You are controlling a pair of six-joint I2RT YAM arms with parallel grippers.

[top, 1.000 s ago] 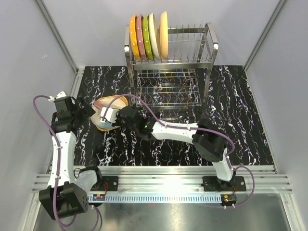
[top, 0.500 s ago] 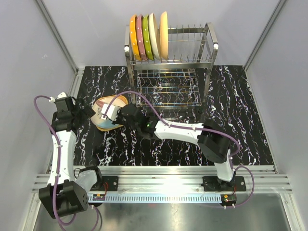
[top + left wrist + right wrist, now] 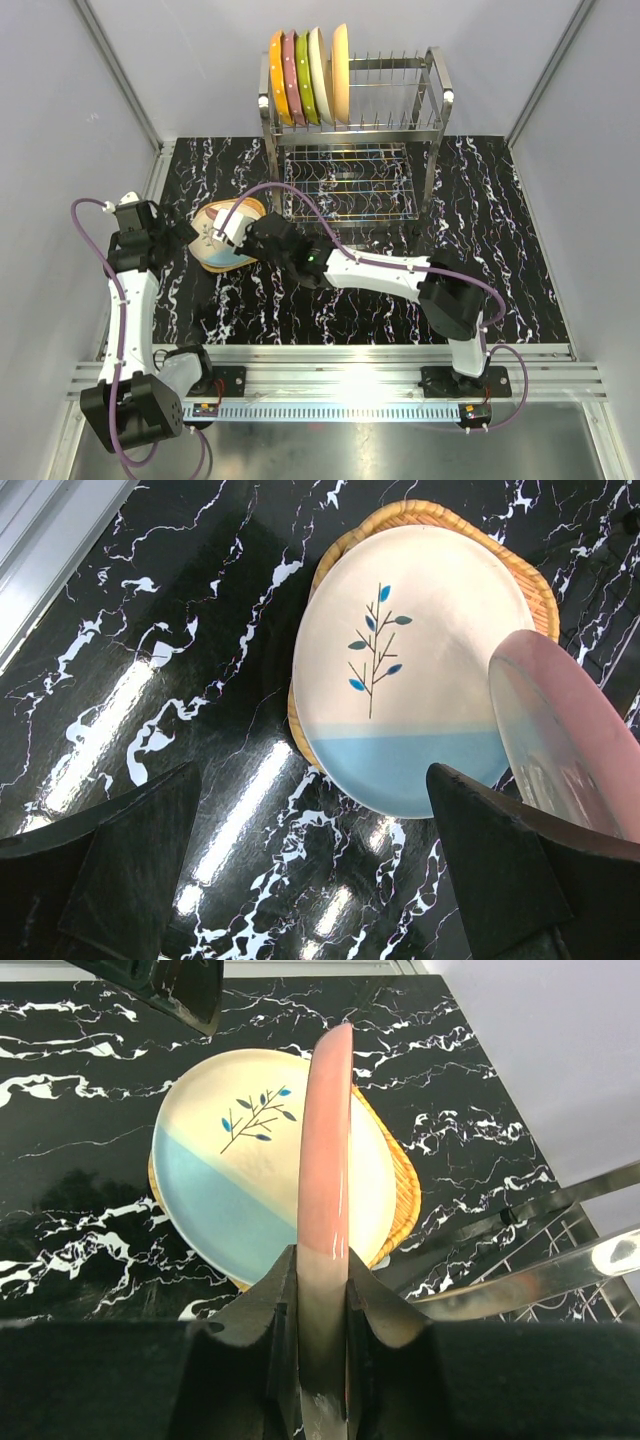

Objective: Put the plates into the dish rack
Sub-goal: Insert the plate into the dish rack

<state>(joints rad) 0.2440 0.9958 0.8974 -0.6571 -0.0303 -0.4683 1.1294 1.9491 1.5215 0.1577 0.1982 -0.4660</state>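
My right gripper (image 3: 322,1260) is shut on the rim of a pink plate (image 3: 327,1140), held edge-on above the stack. Under it lies a cream and light-blue plate with a leaf sprig (image 3: 235,1165) on a tan woven-looking plate (image 3: 400,1185). From above, the right gripper (image 3: 246,236) and pink plate (image 3: 228,224) hang over the stack (image 3: 213,257) at the mat's left. My left gripper (image 3: 315,820) is open and empty just left of the stack, with the pink plate (image 3: 570,750) at its right. The dish rack (image 3: 400,128) stands at the back, with several plates (image 3: 308,78) upright in its top tier's left half.
The rack's lower wire shelf (image 3: 345,185) lies just right of the stack, and its steel tubing (image 3: 560,1270) runs close to the right wrist. A metal rail (image 3: 40,540) borders the black marbled mat (image 3: 500,250) on the left. Grey walls enclose the table.
The right gripper has moved slightly up and toward the rack with the pink plate, and its jaws have closed a little on the rim. The left arm has stayed put.
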